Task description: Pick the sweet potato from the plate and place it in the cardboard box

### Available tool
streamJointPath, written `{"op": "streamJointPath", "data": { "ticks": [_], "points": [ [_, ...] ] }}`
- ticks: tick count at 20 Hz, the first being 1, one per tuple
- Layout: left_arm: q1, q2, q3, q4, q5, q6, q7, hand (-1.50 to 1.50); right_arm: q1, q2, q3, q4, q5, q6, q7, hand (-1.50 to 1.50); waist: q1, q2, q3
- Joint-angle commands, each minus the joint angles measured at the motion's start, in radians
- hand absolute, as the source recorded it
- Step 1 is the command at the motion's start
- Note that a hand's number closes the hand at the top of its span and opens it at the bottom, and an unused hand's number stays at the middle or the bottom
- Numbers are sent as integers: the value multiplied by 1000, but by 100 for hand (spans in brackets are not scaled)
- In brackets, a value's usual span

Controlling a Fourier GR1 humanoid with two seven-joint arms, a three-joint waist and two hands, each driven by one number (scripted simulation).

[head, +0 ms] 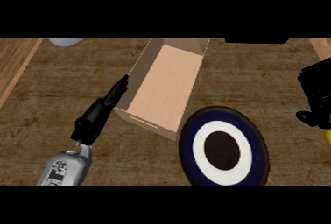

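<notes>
The open cardboard box [165, 83] lies in the middle of the counter, and I see only its bare floor. The plate [189, 144], with a navy rim, a white ring and a dark brown centre, sits just in front of the box to the right, with nothing on it. My right hand [317, 89] is at the view's right edge, beside the plate, with its fingers curled. A small yellow-orange piece [325, 136] shows just under it, mostly cut off by the edge. My left hand [103, 109] lies with straight fingers along the box's left wall.
A grey round object [65, 41] peeks in at the top left and a dark object [257, 40] at the top right. Lighter wood strips border the counter at the left [14, 65] and the far right [321, 46].
</notes>
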Motion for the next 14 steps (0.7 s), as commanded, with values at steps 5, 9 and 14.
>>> {"op": "streamJointPath", "data": {
  "ticks": [5, 9, 14],
  "points": [
    [0, 23, 32, -14, 21, -30, 10, 0, -229, 77, 29, 200, -70, 173, -36, 150, 3, -3, -2],
    [2, -25, -6, -33, -10, 5, 36, 0, -342, 132, 64, 251, -67, 185, 58, 150, 2, -5, -2],
    [11, 1, 13, -77, 10, -24, 61, 0, -433, 247, 115, 365, -43, 170, 101, 150, 8, -4, -1]
  ]
}}
